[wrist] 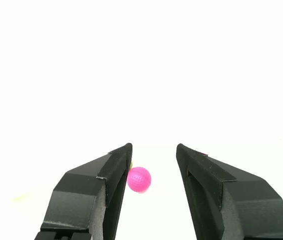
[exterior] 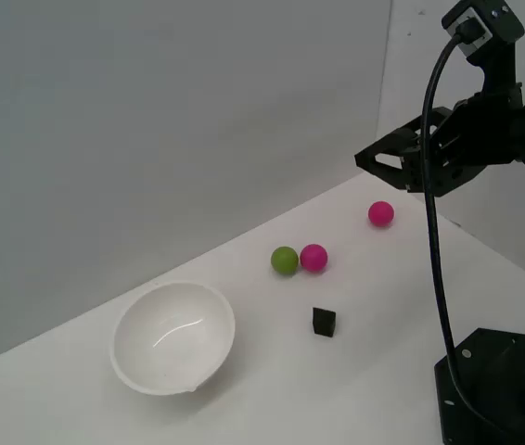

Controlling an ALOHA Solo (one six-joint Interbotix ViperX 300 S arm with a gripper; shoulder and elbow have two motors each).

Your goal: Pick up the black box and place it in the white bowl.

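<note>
Exterior view first: the pincer (exterior: pixel 374 159) hangs up in the air at the exterior view's right, well above the white table (exterior: pixel 374 371), with nothing in it. The black box (exterior: pixel 324 322) sits on the table well below the pincer and a bit toward the exterior view's left, on its own. The white bowl (exterior: pixel 173 337) is farther off that same way, standing upright on the table. A green ball (exterior: pixel 285 260) and a pink ball (exterior: pixel 313 257) touch each other between the box and the pincer's spot, and another pink ball (exterior: pixel 381 213) lies almost under the pincer.

Wrist view: the pincer (wrist: pixel 154 147) has its jaws spread apart with an empty gap. One pink ball (wrist: pixel 139 179) peeks out beside one finger (wrist: pixel 96 190), far below it.
</note>
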